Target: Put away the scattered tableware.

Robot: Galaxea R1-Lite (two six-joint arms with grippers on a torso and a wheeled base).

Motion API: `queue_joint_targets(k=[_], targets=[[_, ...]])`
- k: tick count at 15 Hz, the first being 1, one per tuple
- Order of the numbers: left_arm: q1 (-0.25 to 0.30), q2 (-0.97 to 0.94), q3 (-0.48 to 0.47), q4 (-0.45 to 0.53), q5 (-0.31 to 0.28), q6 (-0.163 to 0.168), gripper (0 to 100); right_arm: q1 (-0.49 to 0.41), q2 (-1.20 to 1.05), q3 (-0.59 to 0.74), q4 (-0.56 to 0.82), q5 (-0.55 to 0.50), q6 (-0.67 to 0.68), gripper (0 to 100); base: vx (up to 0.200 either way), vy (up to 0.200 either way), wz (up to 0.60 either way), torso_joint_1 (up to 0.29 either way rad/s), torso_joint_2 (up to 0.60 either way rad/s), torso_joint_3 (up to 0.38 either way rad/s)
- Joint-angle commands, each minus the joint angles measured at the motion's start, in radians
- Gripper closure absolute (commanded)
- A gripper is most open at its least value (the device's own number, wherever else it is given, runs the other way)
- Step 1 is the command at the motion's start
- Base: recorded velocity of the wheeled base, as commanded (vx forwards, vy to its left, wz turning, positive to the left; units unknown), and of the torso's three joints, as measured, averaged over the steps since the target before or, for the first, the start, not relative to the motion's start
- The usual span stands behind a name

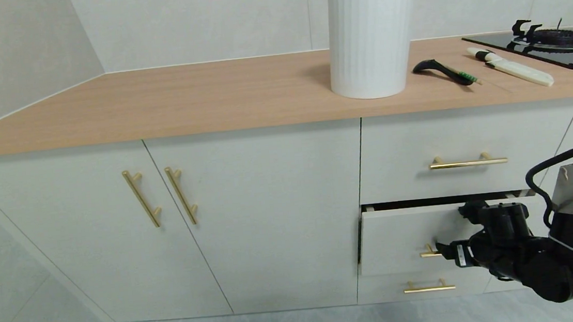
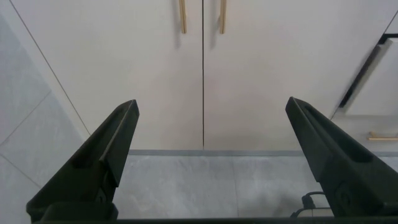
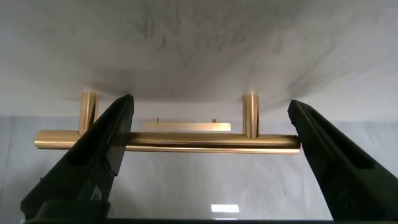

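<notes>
**Jaws spread at drawer handle; tableware up on table**

Right jaws are spread, one on each side of the brass handle of the middle drawer. The bar sits between them and is not pinched. The drawer is ajar, with a dark gap along its top. Left jaws are also spread and hold nothing, low in front of the double cabinet doors.

Up on the table, a black-handled utensil with a green tip lies just beside the tall white ribbed canister. A white knife lies near it, toward the gas hob. The two lie flat and apart.

Both are probably light and stiff. The knife looks smooth and low, so likely slippery; take it across the handle end and keep off the blade. The utensil's curved handle seems to lift slightly, so mid-handle is the easiest hold.
</notes>
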Motion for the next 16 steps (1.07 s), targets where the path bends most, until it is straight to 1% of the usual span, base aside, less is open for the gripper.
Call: queue_joint_targets(k=[1,3,4,6,7,8,10,13,16], targets=[[0.000,0.002,0.000,0.000,0.000,0.000,0,0.042,-0.214,0.092,0.039,0.004,-0.016,0,0.000,0.000,0.00,0.000,0.00,0.000],[0.000,0.000,0.000,0.000,0.000,0.000,0,0.083,-0.429,0.092,0.234,0.006,-0.016,0,0.000,0.000,0.00,0.000,0.00,0.000],[0.000,0.000,0.000,0.000,0.000,0.000,0,0.103,-0.553,0.077,0.374,0.013,-0.016,0,0.000,0.000,0.00,0.000,0.00,0.000],[0.000,0.000,0.000,0.000,0.000,0.000,0,0.116,-0.688,0.025,0.533,0.016,-0.015,0,0.000,0.000,0.00,0.000,0.00,0.000],[0.000,0.000,0.000,0.000,0.000,0.000,0,0.116,-0.688,0.025,0.533,0.016,-0.015,0,0.000,0.000,0.00,0.000,0.00,0.000],[0.000,0.000,0.000,0.000,0.000,0.000,0,0.116,-0.752,-0.037,0.627,0.018,-0.015,0,0.000,0.000,0.00,0.000,0.00,0.000],[0.000,0.002,0.000,0.000,0.000,0.000,0,0.076,-0.722,-0.107,0.640,0.038,-0.015,0,0.000,0.000,0.00,0.000,0.00,0.000],[0.000,0.000,0.000,0.000,0.000,0.000,0,0.068,-0.625,-0.225,0.680,0.052,-0.015,0,0.000,0.000,0.00,0.000,0.00,0.000],[0.000,0.002,0.000,0.000,0.000,0.000,0,0.068,-0.538,-0.254,0.693,0.052,-0.015,0,0.000,0.000,0.00,0.000,0.00,0.000]])
